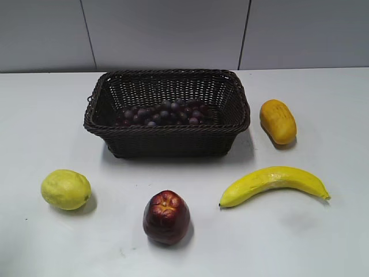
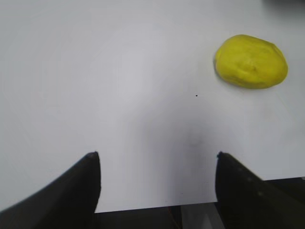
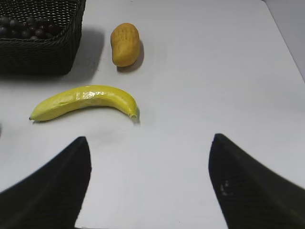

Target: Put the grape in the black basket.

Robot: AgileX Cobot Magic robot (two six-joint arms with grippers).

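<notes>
The grape, a long bunch of small dark purple-red grapes, lies inside the black basket at the back middle of the table. The right wrist view shows the basket's corner with some of the grapes at its top left. My left gripper is open and empty above bare table near the front edge. My right gripper is open and empty above bare table, nearer than the banana. Neither arm shows in the exterior view.
A yellow-green lemon lies front left, also in the left wrist view. A dark red apple stands front middle. A banana lies front right. An orange-yellow oval fruit lies right of the basket.
</notes>
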